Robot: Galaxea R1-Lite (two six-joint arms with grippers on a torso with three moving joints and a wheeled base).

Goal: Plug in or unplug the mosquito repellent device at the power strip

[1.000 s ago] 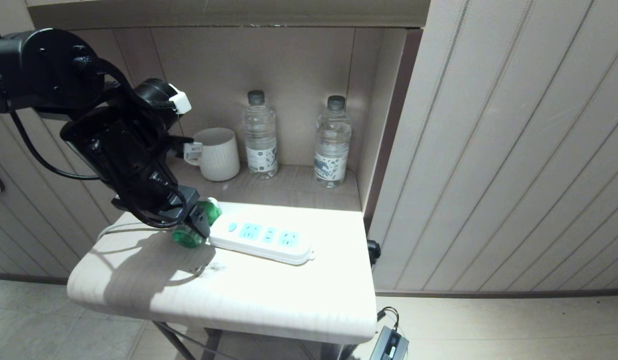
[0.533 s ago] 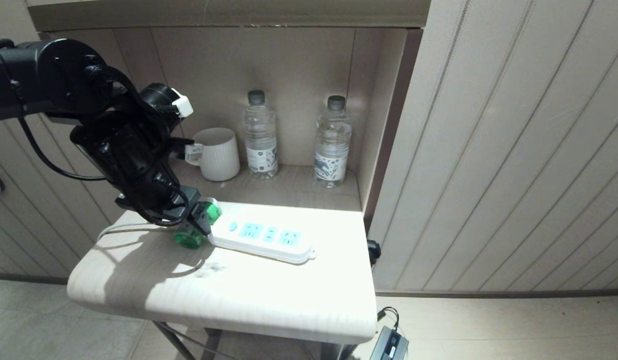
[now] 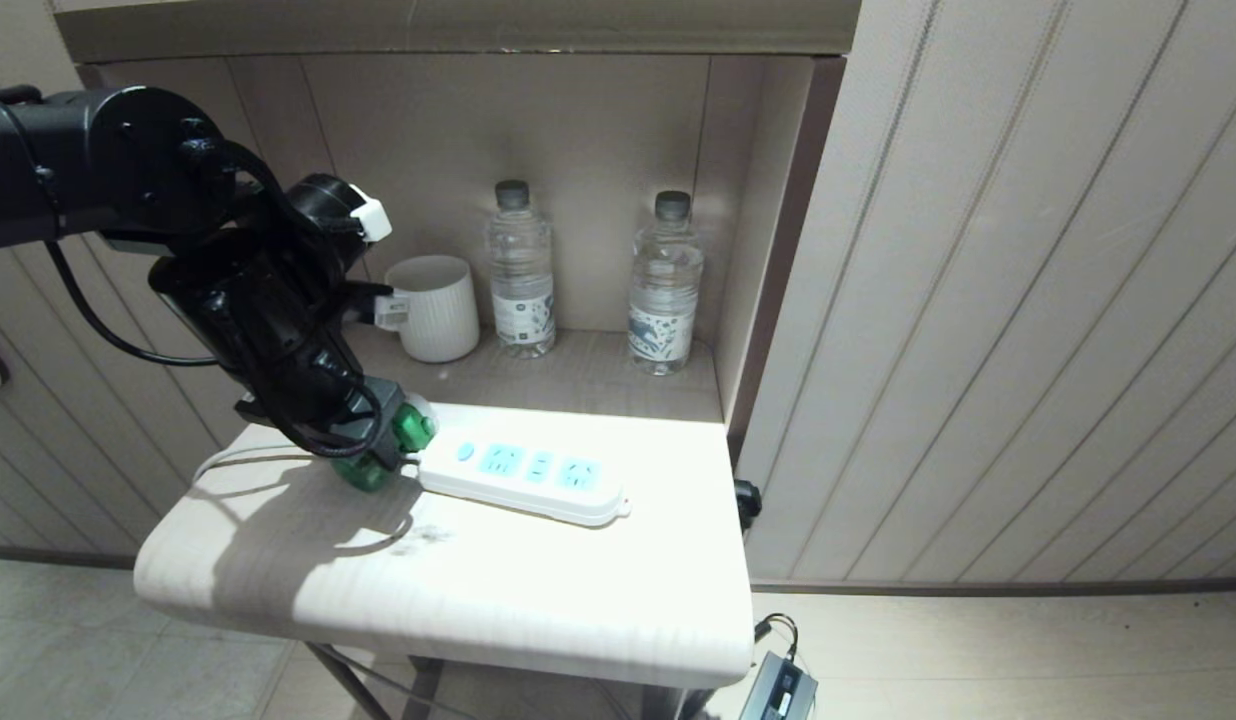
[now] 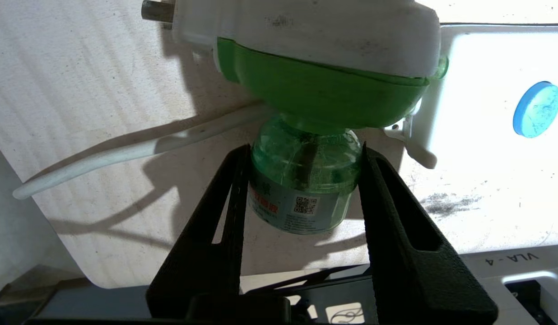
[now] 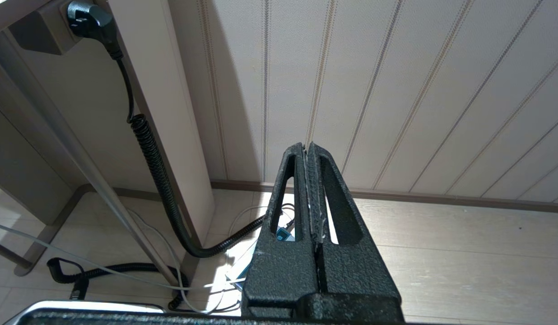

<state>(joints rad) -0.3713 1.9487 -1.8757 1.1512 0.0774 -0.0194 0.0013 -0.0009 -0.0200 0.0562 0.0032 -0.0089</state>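
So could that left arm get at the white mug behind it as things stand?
Probably not right away: the left end effector is closed on the mosquito repellent device, so its grip is taken, though the mug stands unblocked close by.

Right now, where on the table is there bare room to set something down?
Bare: the table front, before the power strip, and its right end. Crowded: the left, where the left gripper holds the repellent, and the niche with mug and bottles.

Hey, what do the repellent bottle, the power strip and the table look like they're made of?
Repellent bottle: translucent green plastic, probably; liquid and wick show through, with a printed label. Its cap looks like matte white plastic, slightly scuffed. Power strip: glossy white plastic with light blue sockets. Table: pale wood grain, possibly laminate.
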